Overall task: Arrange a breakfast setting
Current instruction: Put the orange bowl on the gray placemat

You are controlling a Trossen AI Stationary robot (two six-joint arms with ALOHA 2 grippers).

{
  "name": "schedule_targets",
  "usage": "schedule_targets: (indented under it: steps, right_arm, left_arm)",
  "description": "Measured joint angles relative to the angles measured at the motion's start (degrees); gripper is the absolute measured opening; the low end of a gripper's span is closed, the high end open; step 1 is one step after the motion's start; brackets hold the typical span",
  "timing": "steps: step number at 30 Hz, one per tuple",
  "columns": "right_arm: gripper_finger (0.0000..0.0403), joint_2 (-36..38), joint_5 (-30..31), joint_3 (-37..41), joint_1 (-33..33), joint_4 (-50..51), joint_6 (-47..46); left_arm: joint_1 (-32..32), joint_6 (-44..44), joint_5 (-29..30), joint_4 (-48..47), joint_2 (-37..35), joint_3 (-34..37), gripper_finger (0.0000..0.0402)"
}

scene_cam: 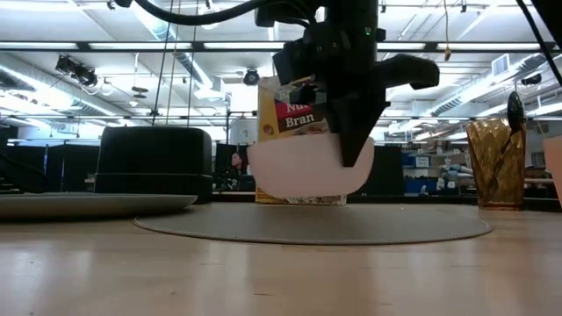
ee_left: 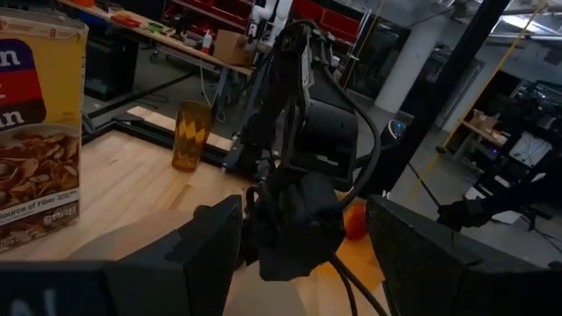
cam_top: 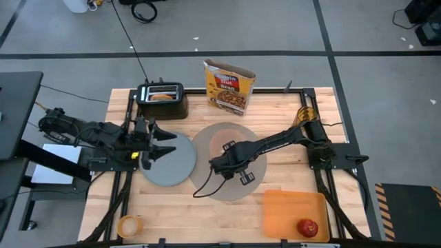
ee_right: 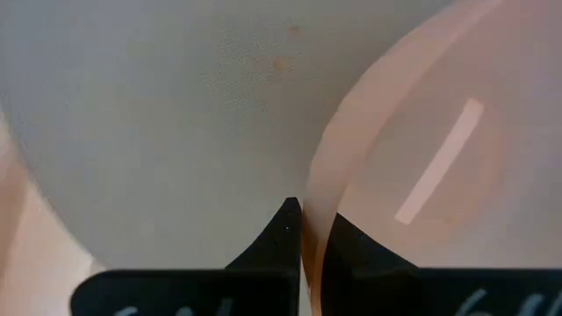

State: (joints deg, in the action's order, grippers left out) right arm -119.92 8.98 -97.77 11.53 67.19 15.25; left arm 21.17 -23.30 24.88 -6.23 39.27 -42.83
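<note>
My right gripper [cam_top: 222, 164] is shut on the translucent pink bowl [cam_top: 224, 142], held a little above the round taupe mat [cam_top: 207, 182]; the low view shows the bowl [scene_cam: 303, 171] over the mat [scene_cam: 263, 228]. The grey plate [cam_top: 169, 165] lies on the table, overlapping the mat's left edge. My left gripper [cam_top: 162, 145] is open and empty over the plate's left part. The bagel [cam_top: 162, 96] sticks out of the black toaster's [cam_top: 162, 103] slot. The red apple [cam_top: 308, 227] rests on the orange board [cam_top: 289, 210]. The orange cup [scene_cam: 496, 167] holds the spoon [scene_cam: 515, 110]. My right gripper pinches the bowl's rim and wall [ee_right: 314, 206], one finger inside the bowl and one outside. The fingers [scene_cam: 356, 145] come from above, pointing down. The bowl hangs upright, open side up, just clear of the mat.
A cereal box [cam_top: 229, 86] stands at the table's far edge behind the mat. A tape roll [cam_top: 129, 225] lies at the near left corner. The cup [cam_top: 306, 114] stands far right beside the right arm's base.
</note>
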Motion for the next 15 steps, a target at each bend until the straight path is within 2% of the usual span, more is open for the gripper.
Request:
schedule_targets:
  steps: [10,15]
  right_arm:
    - [0.0019,0.0,-2.5,1.9,0.6,-2.2,4.4]
    - [0.0052,0.0,-1.9,3.0,1.1,-3.3,4.4]
  left_arm:
    - [0.0,0.4,0.0,0.1,0.6,0.0,0.0251]
    - [0.1,0.4,0.0,0.1,0.8,0.0,0.0251]
